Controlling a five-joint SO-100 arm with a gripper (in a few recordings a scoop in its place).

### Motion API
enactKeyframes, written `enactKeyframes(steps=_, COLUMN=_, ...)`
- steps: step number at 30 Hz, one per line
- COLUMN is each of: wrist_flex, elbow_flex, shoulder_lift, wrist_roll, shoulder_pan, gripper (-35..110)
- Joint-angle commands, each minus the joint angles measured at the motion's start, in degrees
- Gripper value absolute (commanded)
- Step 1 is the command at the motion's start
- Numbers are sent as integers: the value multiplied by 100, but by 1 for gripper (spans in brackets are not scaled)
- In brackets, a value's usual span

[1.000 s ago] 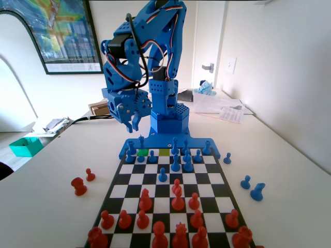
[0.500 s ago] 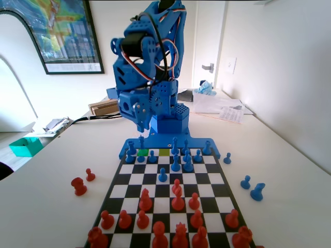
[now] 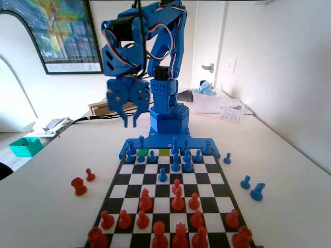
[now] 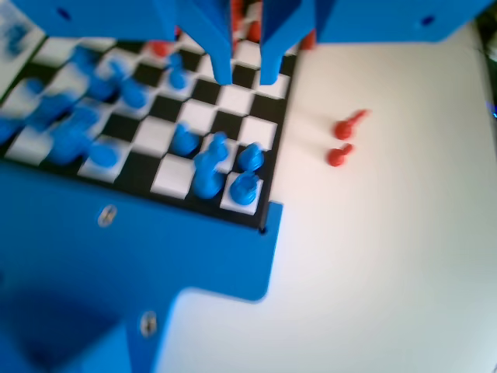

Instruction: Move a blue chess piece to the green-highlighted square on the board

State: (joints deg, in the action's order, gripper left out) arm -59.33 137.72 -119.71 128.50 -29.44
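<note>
White table carries the board [image 3: 170,178]. Above its far-left corner the gripper [image 3: 129,122] hangs slightly open, holding nothing. Blue pieces [image 3: 176,164] and the green square [image 3: 143,153] lie below it, along the far edge.

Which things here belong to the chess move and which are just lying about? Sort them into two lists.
For the job:
- black-and-white chequered board
- green-tinted square in the far row
- blue plastic chess pieces
- blue two-finger gripper, raised and open, holding nothing

Lying about:
- red chess pieces off the board
- teal tray
- papers
- framed poster
</note>
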Motion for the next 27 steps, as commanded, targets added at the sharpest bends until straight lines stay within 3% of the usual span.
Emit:
enactKeyframes(steps=1, wrist_flex=396, elbow_flex=-114, shoulder_lift=-246, wrist_roll=-782, shoulder_pan=-334, gripper=7)
enactKeyframes(steps=8, wrist_flex=844, elbow_flex=483, shoulder_lift=-413, wrist_roll=-1468, shoulder_pan=-738, gripper=7)
enactKeyframes(steps=14, wrist_flex=1521, elbow_flex=1441, shoulder_lift=-615, wrist_roll=-1301, shoulder_pan=-1020, gripper=7)
enactKeyframes(steps=27, wrist_flex=2021, elbow_flex=1696, shoulder_lift=-114, wrist_roll=-1107, shoulder_pan=-1143, gripper=10)
